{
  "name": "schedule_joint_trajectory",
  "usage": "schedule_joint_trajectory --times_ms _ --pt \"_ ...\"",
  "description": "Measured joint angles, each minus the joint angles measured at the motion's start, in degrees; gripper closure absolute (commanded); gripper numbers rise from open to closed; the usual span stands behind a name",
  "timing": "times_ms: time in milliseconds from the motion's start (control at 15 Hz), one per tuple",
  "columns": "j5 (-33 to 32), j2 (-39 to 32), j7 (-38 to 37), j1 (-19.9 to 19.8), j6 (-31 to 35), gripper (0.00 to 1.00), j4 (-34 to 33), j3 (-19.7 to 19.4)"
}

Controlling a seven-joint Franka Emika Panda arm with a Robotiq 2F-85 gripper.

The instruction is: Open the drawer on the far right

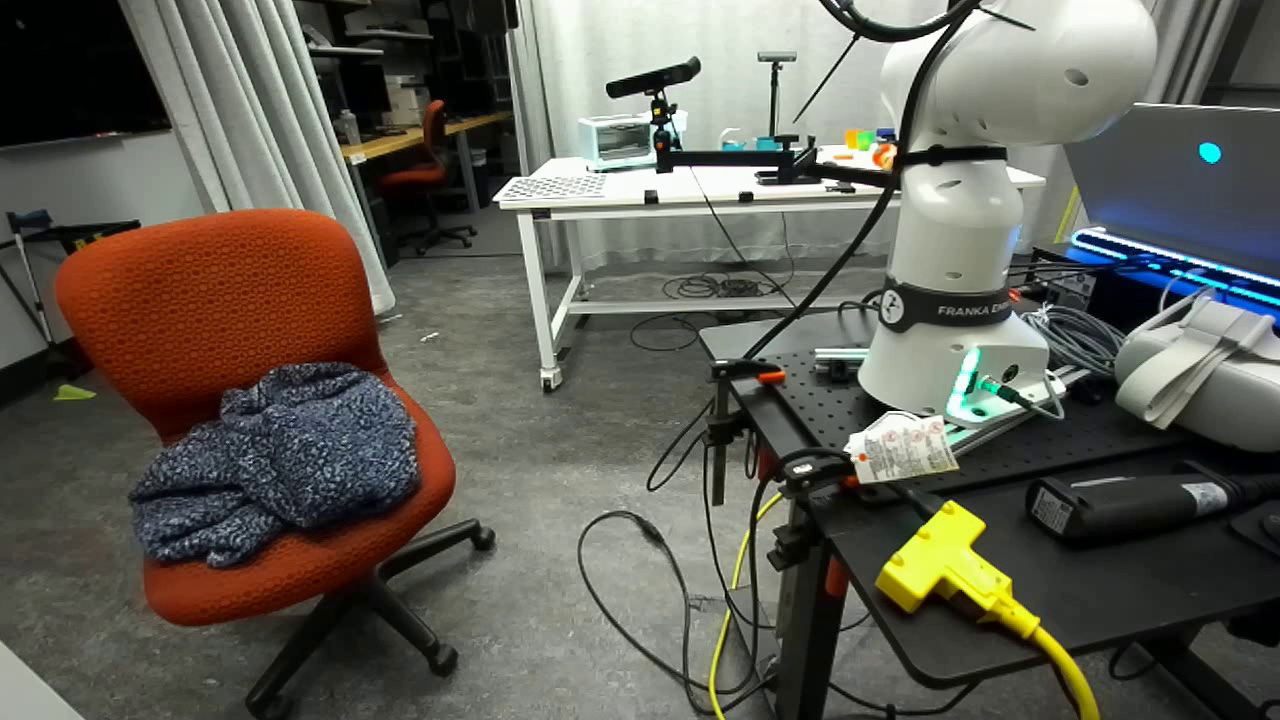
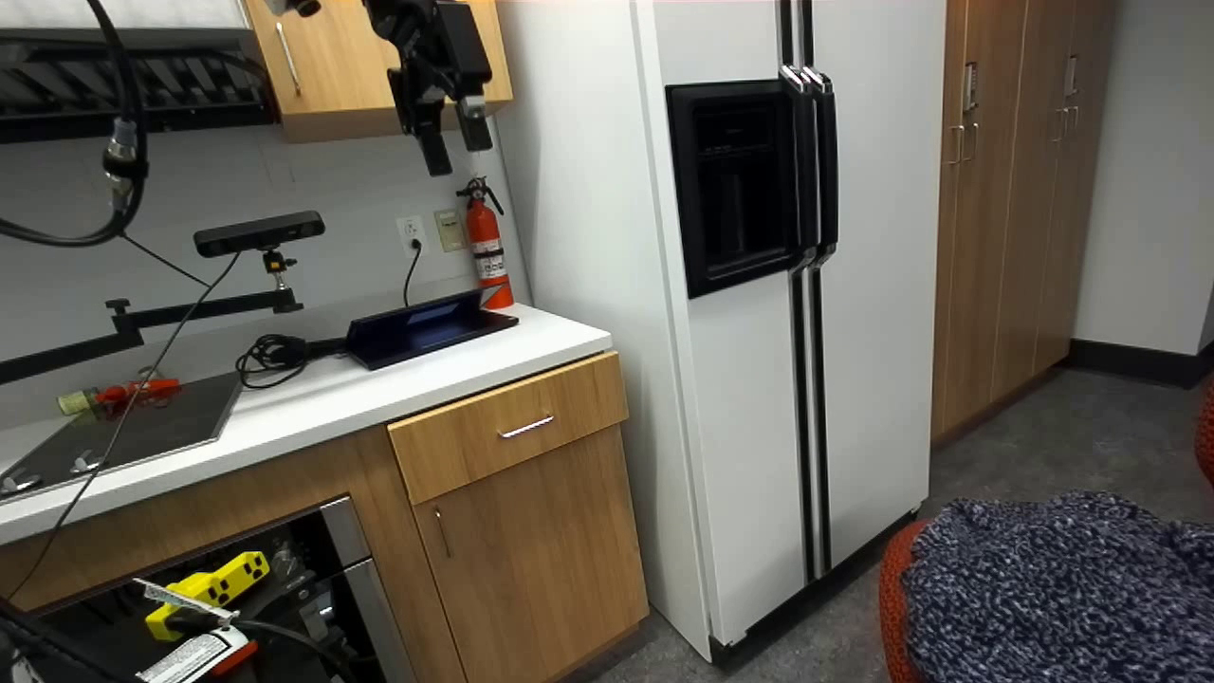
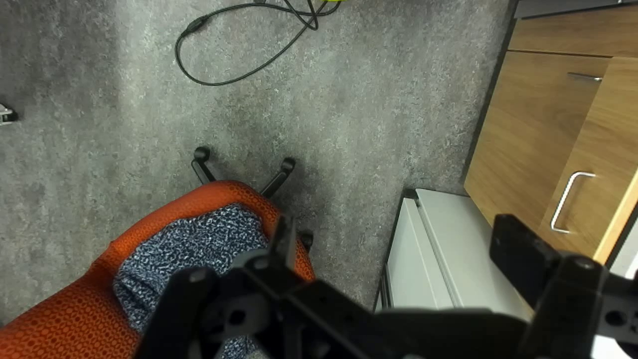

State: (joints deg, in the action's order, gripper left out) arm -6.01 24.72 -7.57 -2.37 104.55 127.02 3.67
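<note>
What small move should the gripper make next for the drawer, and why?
I would probably lower the open gripper towards the silver handle of the wooden drawer: in an exterior view the gripper hangs higher than that handle, jaws apart and holding nothing.

Wrist view: I peer down past my hand (image 3: 396, 239) at the floor (image 3: 359, 119); exterior views face my base (image 1: 905, 365), close by, and the fridge (image 2: 882, 304); all three catch the chair (image 1: 215, 300).

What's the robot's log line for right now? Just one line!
Gripper: open, empty | Drawer: looks shut or nearly so | Handle: ungripped | Opening: not yet done
</note>
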Motion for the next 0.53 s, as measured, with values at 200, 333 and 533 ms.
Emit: schedule_joint_trajectory --times_ms 200,333,533 --pt "0.0 -0.02 0.02 0.02 0.0 0.0 0.08 -0.03" --pt "0.0 -3.25 0.1 0.24 3.91 0.0 -1.28 0.05" --pt "0.0 -13.11 0.26 0.76 12.3 0.0 -4.91 0.24"
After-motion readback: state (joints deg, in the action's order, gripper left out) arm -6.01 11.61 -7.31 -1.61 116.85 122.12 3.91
